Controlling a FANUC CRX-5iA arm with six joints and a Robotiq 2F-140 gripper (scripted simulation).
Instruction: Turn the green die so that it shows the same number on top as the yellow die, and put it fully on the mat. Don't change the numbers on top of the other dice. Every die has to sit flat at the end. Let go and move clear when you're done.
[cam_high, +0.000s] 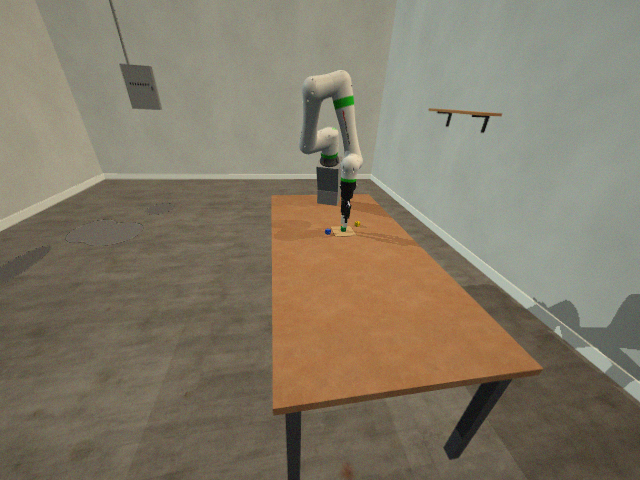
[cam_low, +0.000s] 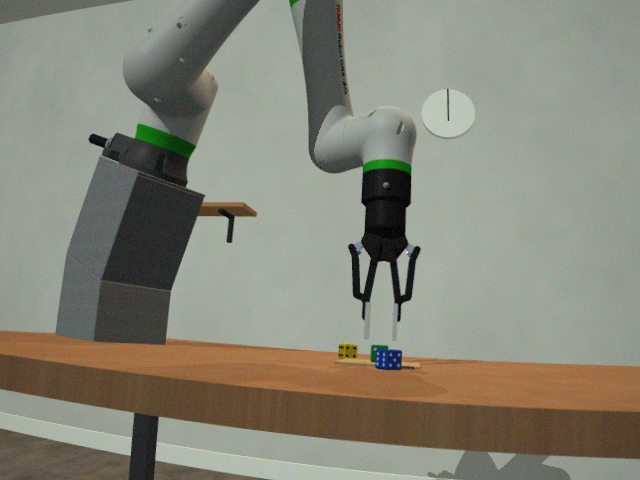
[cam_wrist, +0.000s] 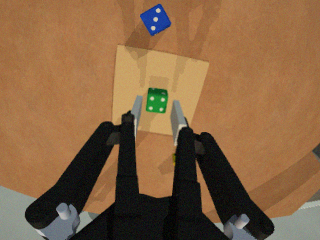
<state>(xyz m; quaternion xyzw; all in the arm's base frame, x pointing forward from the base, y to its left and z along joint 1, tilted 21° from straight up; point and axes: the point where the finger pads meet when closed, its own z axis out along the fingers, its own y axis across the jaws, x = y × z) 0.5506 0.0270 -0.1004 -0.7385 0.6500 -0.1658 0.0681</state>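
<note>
The green die (cam_wrist: 158, 100) sits flat on the tan mat (cam_wrist: 180, 80), near the mat's middle; its top seems to show four pips. It also shows in the exterior view (cam_low: 377, 351), partly behind the blue die (cam_low: 388, 359). My gripper (cam_low: 379, 328) hangs straight above the green die, fingertips a little above it and apart from it. The fingers are partly open, a bit wider than the die, with nothing between them (cam_wrist: 155, 116). The yellow die (cam_low: 347, 350) sits on the table beside the mat, mostly hidden by a finger in the wrist view.
The blue die (cam_wrist: 155, 19) lies on the table just off the mat's far edge in the wrist view. The robot's grey base (cam_low: 124, 258) stands at the table's end. The table (cam_high: 361, 289) stretches long toward the top camera.
</note>
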